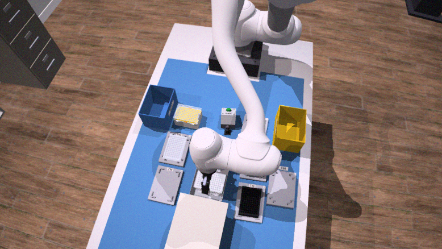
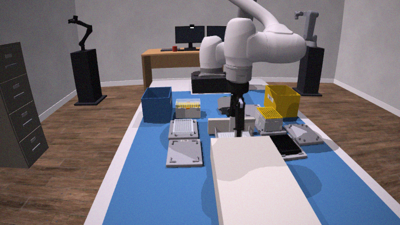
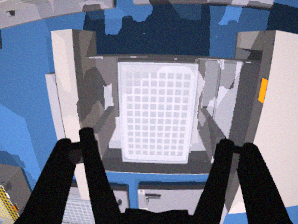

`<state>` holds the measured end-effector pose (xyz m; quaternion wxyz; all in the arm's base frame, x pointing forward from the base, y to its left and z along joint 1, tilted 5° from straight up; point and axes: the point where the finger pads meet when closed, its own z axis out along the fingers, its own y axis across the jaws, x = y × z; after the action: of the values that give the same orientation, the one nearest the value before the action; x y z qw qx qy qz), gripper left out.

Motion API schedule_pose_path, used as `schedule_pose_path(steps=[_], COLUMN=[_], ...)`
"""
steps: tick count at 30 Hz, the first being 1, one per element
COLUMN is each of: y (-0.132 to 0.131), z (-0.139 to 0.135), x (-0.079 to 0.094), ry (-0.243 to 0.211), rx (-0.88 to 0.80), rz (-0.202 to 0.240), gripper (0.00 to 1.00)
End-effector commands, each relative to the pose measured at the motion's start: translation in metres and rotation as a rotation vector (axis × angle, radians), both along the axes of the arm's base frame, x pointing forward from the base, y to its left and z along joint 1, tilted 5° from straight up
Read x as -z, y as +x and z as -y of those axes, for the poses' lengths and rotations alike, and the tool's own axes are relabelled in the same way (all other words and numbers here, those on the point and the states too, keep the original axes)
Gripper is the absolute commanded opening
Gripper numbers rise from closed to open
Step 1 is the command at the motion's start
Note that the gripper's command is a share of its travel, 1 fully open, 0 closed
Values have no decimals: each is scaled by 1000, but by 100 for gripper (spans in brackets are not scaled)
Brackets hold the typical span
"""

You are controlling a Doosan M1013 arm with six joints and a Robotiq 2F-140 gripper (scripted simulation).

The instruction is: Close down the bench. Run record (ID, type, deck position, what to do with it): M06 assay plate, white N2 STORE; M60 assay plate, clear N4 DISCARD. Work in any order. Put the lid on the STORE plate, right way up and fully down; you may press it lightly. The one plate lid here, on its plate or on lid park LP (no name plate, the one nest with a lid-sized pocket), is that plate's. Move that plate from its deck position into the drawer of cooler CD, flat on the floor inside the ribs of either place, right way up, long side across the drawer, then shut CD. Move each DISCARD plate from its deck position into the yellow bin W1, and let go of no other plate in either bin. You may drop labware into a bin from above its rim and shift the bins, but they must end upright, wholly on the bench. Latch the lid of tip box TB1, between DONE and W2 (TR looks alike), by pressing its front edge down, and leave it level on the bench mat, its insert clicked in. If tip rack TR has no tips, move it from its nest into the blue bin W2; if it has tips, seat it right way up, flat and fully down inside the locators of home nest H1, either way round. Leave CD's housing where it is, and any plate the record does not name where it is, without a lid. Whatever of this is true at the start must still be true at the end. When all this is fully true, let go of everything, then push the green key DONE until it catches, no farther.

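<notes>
Top view: white bench (image 1: 182, 40) with a blue mat (image 1: 145, 213) runs down frame centre; the white six-joint arm (image 1: 238, 92) crosses it from the upper middle to an elbow near centre. Large cream flat-topped cooler housing (image 1: 197, 221) sits at bottom centre. Blue open bin (image 1: 157, 108) is left of centre, yellow open bin (image 1: 290, 128) right of centre. Grey tip box with yellow insert under a clear lid (image 1: 187, 116) stands just beside the blue bin. Small grey box carrying the green key (image 1: 228, 109) sits at centre. Clear assay plate (image 1: 175, 147) lies in its grey nest below the tip box; bare grey nest (image 1: 165, 185) is below that. Black plate (image 1: 250, 200) lies in a nest at lower right, with another bare grey nest (image 1: 282, 188) to its right. In the exterior view a second grey rack with yellow insert, no lid (image 2: 268, 118), stands right of the gripper.

White assay plate (image 3: 158, 110) sits in an open drawer-like tray just ahead of the cooler housing, at wrist-view centre, long side running up the frame. Black two-finger gripper (image 3: 156, 156) hangs above it, fingers spread partway on either side, apart from the plate, grasping nothing. From the top view the gripper (image 1: 205, 185) is over the plate's left half.
</notes>
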<state>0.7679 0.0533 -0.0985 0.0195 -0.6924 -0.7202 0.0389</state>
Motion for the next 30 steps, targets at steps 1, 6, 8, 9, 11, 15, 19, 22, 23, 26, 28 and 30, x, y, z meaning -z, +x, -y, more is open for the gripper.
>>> schedule_pose_path(steps=[1,6,8,9,11,15,19,22,23,26,28,30], y=[0,1,1,1,1,2,2,2,2,3,3,3], z=[0,0,0,0,0,-1,-1,-1,-1,-1,-1,-1], x=[-5,-9,-11,-13,-15,-21,-26,-29,-29,-33,-35,-38], ry=[0,0,0,0,0,0,0,0,0,0,0,0], rx=[0,0,0,0,0,0,0,0,0,0,0,0], rz=[0,0,0,0,0,0,0,0,0,0,0,0], gripper=[66,66,66,66,66,66,66,66,66,66,66,66])
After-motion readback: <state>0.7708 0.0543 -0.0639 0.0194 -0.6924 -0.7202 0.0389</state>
